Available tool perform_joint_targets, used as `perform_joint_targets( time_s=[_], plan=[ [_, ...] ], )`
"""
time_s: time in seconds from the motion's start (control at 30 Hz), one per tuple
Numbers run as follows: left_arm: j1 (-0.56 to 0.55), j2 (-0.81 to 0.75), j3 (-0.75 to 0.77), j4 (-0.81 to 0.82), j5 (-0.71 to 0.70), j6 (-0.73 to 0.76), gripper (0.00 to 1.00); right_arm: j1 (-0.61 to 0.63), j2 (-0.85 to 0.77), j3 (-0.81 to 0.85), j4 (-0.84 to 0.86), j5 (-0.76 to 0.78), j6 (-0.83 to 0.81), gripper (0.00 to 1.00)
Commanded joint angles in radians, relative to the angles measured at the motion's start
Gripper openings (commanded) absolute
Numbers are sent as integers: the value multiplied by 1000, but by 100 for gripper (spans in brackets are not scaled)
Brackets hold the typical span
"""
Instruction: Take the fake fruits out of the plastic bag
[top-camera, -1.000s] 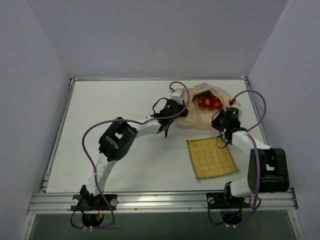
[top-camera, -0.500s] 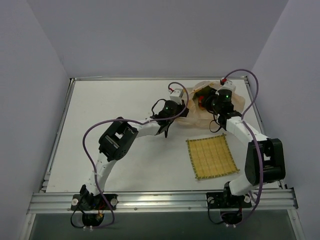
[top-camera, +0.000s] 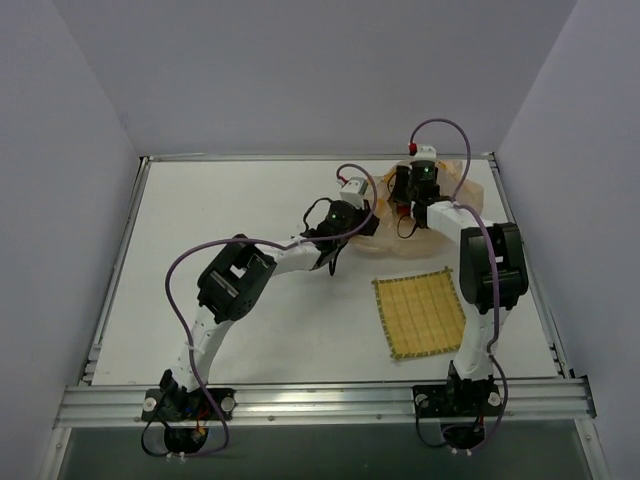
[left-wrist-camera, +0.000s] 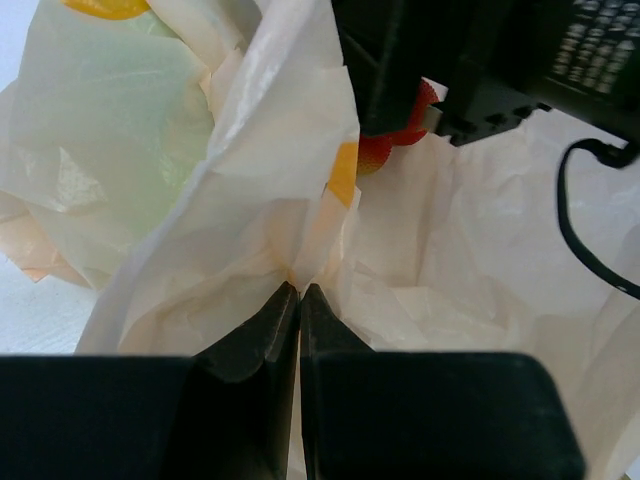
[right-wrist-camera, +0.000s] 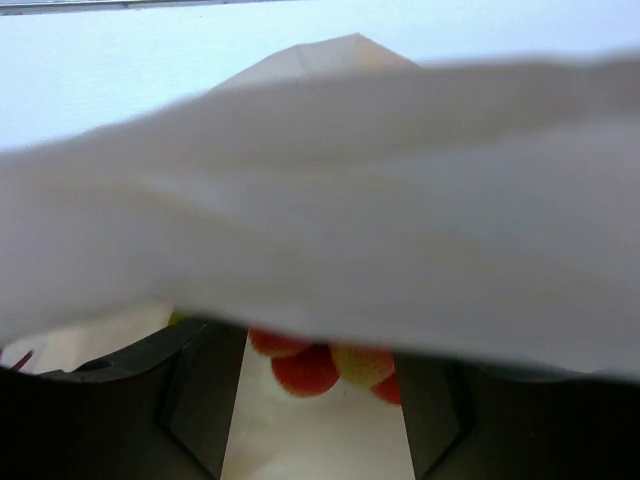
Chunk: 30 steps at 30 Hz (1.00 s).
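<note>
Nearest the arm bases, low and right of centre in the overhead view, the square yellow woven mat (top-camera: 421, 313) lay flat on the white counter (top-camera: 250, 210), apart from both pincers. Above it, near upper centre, the left pincer (left-wrist-camera: 300, 292) was pressed together on a fold of the thin translucent peach-orange plastic bag (left-wrist-camera: 270, 180). The film rose from its tips in a crumpled ridge. A pale green shape showed through the film at the upper left of that wrist view, but I could not tell which fruit it was. Farther back, the right pincer (right-wrist-camera: 318, 372) hung with fingers spread at the bag's mouth. The glossy red berry bunch (right-wrist-camera: 300, 368) lay just beyond them, inside the bag. A blurred sheet of film crossed most of the right wrist view.

The main risk, as I judged it, was the right pincer closing on loose film along with the berries, since plastic sagged over its fingers. A lift would then drag the bag instead of freeing the fruit. The left hold was on a thin fold, which a pull could strip out, collapsing the mouth. The smooth berries might slip from a shallow pinch. The black cable (left-wrist-camera: 565, 215) beside the bag could also snag.
</note>
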Motion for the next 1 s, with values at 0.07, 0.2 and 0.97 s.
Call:
perform_joint_targets(
  time_s=[0.07,0.2,0.97],
  plan=[
    [11,0,98,-5,13,-7,3,13,75,151,-36,99,-194,59],
    [16,10,117,-13,11,-10,2,13,147,243,-69,111,-251,62],
    [51,106,236,-32,-16,-70,2,-7,146,195,144,47,-328,0]
  ],
)
